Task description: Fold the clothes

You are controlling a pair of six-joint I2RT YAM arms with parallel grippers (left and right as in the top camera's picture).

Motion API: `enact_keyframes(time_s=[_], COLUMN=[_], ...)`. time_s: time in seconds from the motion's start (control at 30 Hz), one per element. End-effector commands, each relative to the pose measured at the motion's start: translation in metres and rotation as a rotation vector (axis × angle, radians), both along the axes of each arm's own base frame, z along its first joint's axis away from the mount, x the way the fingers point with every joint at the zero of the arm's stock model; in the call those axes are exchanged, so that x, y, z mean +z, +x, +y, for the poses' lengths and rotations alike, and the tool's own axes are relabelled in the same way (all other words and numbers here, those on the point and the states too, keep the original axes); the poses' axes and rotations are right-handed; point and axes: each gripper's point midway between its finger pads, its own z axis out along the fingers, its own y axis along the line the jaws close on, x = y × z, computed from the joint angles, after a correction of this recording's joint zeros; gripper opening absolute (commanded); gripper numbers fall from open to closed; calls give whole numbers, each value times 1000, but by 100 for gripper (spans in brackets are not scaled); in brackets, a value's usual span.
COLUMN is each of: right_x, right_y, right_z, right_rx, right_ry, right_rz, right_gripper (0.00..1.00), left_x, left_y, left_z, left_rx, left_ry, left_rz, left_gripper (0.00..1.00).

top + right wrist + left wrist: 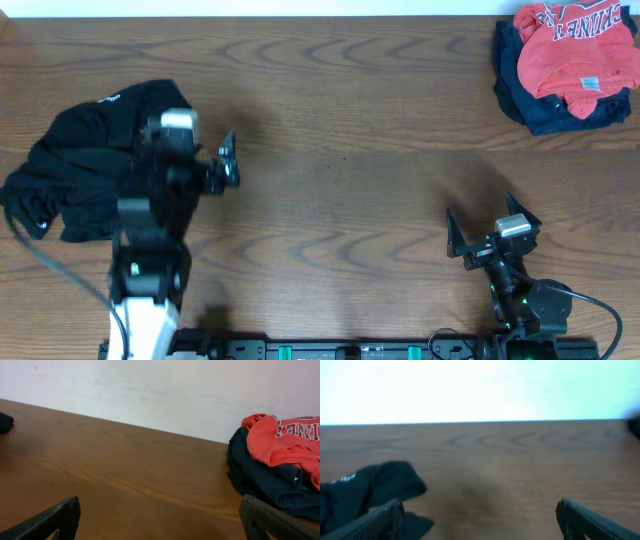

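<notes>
A crumpled black garment (80,170) lies at the table's left; it also shows in the left wrist view (365,485). My left gripper (190,150) hovers at its right edge, open and empty, with bare wood between the fingers (477,520). A red printed shirt (575,45) lies on a navy garment (540,105) in a pile at the far right corner. Both show in the right wrist view, the red shirt (285,440) on the navy garment (260,475). My right gripper (485,218) is open and empty near the front right, above bare wood (160,515).
The brown wooden table (340,120) runs to a pale wall at the far edge (150,390). A black cable (50,260) trails from the left arm. A rail with the arm bases (350,350) lines the front edge.
</notes>
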Motion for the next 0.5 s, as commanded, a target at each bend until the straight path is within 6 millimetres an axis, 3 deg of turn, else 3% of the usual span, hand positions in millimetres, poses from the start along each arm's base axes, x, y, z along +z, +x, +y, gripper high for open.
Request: enact_keyframes(time_s=[0.0, 0.2, 0.47], right_x=[-1, -1, -1], right_y=[0, 0, 0], right_z=[1, 1, 1], right_rx=[-1, -1, -1], right_ry=[11, 11, 11], right_rz=[3, 3, 3], right_gripper=[99, 99, 99], left_x=[-13, -40, -60], left_y=[-23, -52, -66], left_z=[4, 5, 6], left_rx=[13, 16, 20], left_ry=[19, 19, 18], left_rz=[-67, -132, -214], left_gripper=[98, 98, 98])
